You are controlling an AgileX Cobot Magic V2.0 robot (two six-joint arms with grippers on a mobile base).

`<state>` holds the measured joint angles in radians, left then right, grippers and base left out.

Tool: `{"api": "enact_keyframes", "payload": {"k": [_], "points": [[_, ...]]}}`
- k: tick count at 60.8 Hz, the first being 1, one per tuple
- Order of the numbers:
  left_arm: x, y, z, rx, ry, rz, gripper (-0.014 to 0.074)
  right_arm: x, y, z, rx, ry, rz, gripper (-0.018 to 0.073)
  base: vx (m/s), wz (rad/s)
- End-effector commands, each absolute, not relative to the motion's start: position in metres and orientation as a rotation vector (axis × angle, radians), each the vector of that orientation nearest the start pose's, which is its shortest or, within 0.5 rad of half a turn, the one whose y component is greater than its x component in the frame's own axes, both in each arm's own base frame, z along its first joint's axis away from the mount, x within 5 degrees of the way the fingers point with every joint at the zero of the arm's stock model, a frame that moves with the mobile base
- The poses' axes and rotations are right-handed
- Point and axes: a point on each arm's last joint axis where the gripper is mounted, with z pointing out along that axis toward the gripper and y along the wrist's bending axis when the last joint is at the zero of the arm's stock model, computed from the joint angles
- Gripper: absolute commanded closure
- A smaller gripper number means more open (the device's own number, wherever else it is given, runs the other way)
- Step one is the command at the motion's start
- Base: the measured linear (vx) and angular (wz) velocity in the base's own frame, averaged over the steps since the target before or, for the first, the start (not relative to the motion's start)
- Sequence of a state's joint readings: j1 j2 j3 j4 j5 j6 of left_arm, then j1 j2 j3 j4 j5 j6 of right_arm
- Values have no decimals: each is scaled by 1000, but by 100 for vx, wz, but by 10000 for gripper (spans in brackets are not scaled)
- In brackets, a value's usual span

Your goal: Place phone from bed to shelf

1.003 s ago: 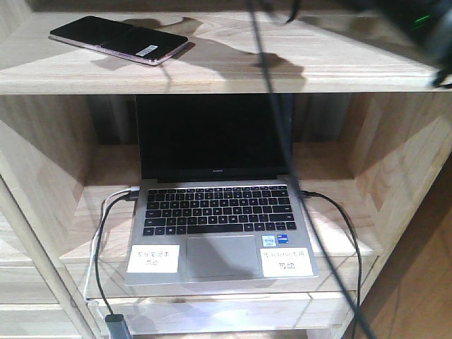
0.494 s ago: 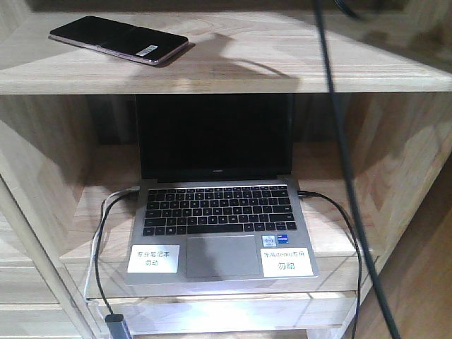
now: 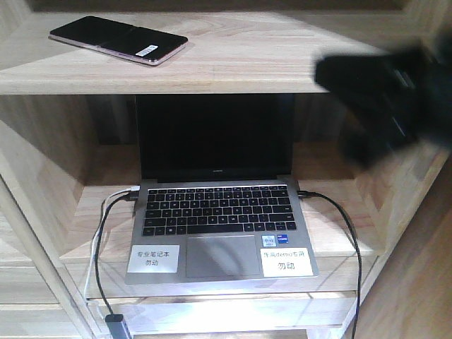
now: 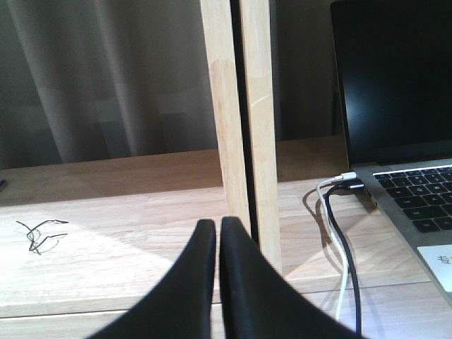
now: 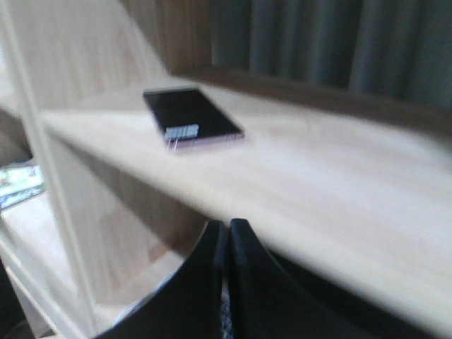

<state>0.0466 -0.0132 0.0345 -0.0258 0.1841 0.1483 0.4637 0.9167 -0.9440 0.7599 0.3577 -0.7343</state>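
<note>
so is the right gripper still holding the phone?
No, the phone lies flat on the shelf top board; the right gripper is shut, empty.

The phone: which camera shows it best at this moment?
The exterior front-facing view: the phone lies sharp and whole on the shelf's top board, white sticker visible. The right wrist view also shows it, complete but motion-blurred, beyond the closed right gripper. The left wrist view does not show it.
</note>
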Motion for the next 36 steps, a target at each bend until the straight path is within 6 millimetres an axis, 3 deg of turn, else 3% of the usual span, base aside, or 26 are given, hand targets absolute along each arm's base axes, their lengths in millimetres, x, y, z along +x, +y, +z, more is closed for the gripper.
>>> {"api": "enact_keyframes", "payload": {"k": [1,16,36], "points": [[55,2,200,51,1583,119,595,142,90,408,-519,1574,524,566,0,0],[55,2,200,51,1583,119,595,95,68,361,-517,1575,528,566,0,0],[55,2,200,51,1583,119,595,65,53,314,-494,1578,550,566,0,0]]}}
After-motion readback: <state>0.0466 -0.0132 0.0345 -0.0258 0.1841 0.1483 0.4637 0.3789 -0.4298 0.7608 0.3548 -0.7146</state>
